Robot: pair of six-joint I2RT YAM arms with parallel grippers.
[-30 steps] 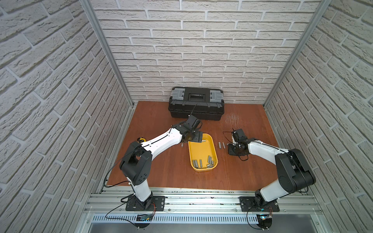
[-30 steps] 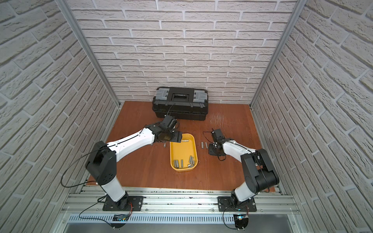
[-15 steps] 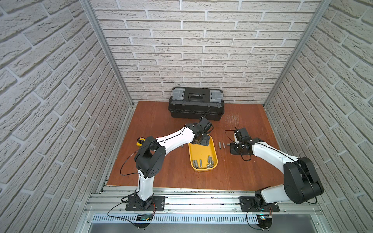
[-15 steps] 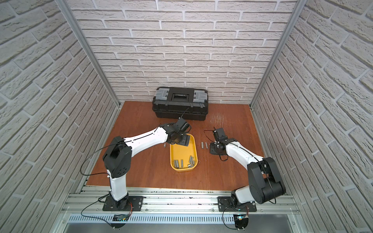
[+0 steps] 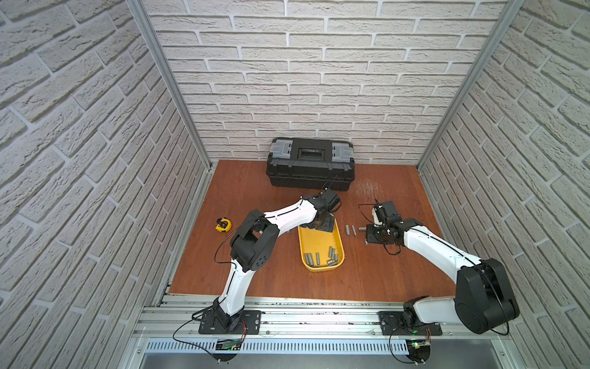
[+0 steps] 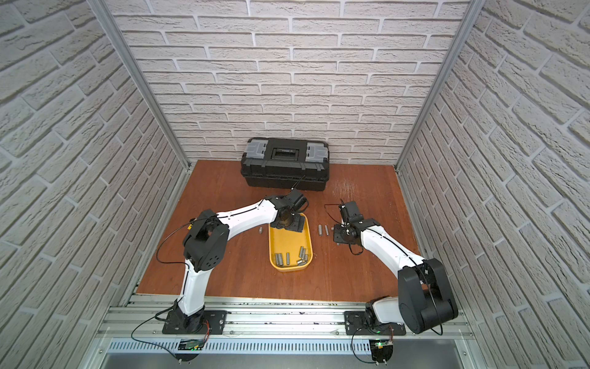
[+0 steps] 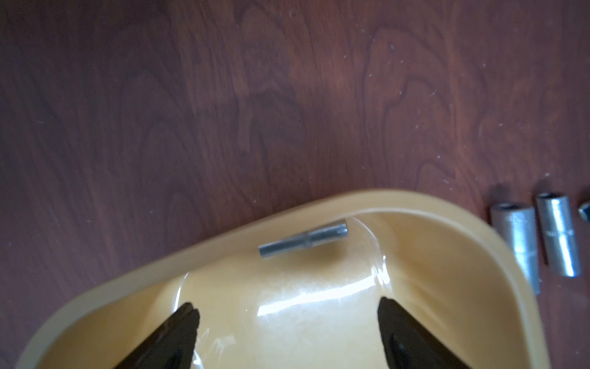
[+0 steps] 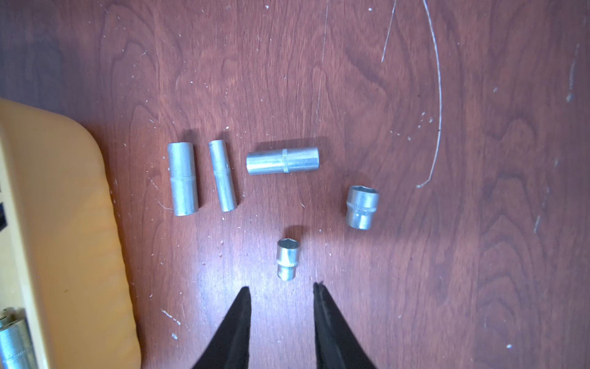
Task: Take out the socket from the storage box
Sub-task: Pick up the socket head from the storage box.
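1. left gripper (image 7: 287,306): jaws wide apart, nothing btwn them, over the far end of the storage box (image 7: 415,199), inside its rim.
2. thin socket (image 7: 303,239) lies flat in that end of the box, along the wall, just ahead of the left fingertips, not touched.
3. right gripper (image 8: 281,287): jaws a little apart, empty, low over the table (image 8: 479,223), to the right of the box.
4. small socket (image 8: 288,259) lies on the table just ahead of the right tips, hex opening facing away from them; no contact visible.
5. more on the table near it: two long sockets (image 8: 182,179) side by side just beside the box edge, a third long socket (image 8: 282,160) lying crosswise, and a stubby socket (image 8: 362,207) further out.
6. near end of the box: cluster of sockets (image 5: 319,258) inside, seen in both top views.
7. lone socket (image 6: 260,230) on the table just left of the box.
8. black toolbox (image 5: 311,166) shut, at the back wall; yellow tape measure (image 5: 222,224) on the left, well apart from the box.
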